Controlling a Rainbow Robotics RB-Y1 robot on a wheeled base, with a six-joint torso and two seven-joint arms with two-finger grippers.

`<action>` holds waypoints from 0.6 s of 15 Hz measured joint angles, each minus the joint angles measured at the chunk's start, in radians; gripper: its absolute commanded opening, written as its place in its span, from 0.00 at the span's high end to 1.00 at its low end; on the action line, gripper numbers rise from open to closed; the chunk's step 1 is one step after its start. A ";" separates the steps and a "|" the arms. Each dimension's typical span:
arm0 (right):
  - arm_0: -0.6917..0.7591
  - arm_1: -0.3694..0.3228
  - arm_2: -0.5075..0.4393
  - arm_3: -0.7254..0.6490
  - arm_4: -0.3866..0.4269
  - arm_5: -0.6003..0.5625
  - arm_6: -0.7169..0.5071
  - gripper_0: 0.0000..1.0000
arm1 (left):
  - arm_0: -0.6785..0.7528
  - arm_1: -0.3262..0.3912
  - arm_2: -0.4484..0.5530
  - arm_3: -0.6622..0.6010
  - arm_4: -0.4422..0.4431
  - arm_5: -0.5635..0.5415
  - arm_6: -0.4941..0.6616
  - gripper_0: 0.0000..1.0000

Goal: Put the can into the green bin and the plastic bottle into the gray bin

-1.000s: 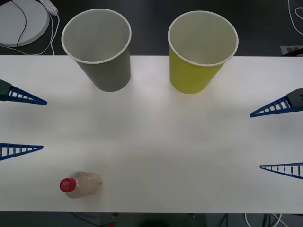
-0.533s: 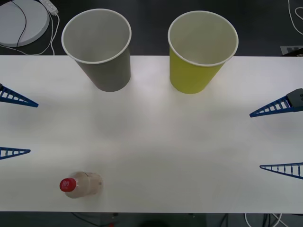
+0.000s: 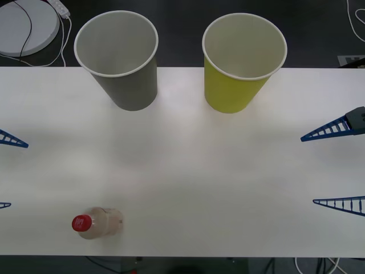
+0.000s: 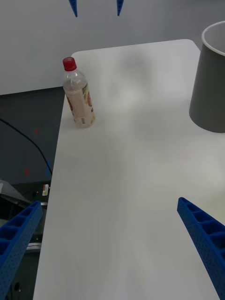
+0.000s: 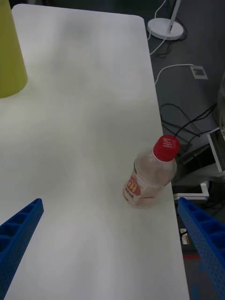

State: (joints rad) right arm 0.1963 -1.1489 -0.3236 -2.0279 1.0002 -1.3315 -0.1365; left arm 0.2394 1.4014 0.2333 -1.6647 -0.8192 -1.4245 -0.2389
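- Plastic bottle (image 3: 97, 222): upright at the counter (image 3: 188, 171) near edge, on the robot's left.
- Gray bin (image 3: 120, 60) and green bin (image 3: 242, 63): side by side at the far edge.
- Left end effector (image 3: 5, 171): released, at the left edge.
- Right end effector (image 3: 336, 166): released, at the right edge.

Clear glossy plastic bottle (image 3: 98, 222), matt paper gray bin (image 3: 122, 63) and green bin (image 3: 239, 65), smooth white table (image 3: 199, 171).
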 measured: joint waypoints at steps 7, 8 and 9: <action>0.000 0.000 0.000 0.000 0.000 0.000 0.000 0.00 | 0.030 -0.076 0.000 0.092 -0.022 -0.076 -0.131 0.00; 0.000 0.000 0.000 0.000 0.000 0.000 0.000 0.00 | 0.030 -0.088 0.000 0.106 -0.028 -0.088 -0.142 0.00; 0.000 0.000 0.000 0.000 0.000 0.000 0.000 0.00 | 0.030 -0.100 0.000 0.119 -0.038 -0.094 -0.158 0.00</action>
State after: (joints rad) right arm 0.1963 -1.1489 -0.3236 -2.0279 1.0002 -1.3315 -0.1365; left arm 0.2693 1.3013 0.2332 -1.5454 -0.8569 -1.5188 -0.3974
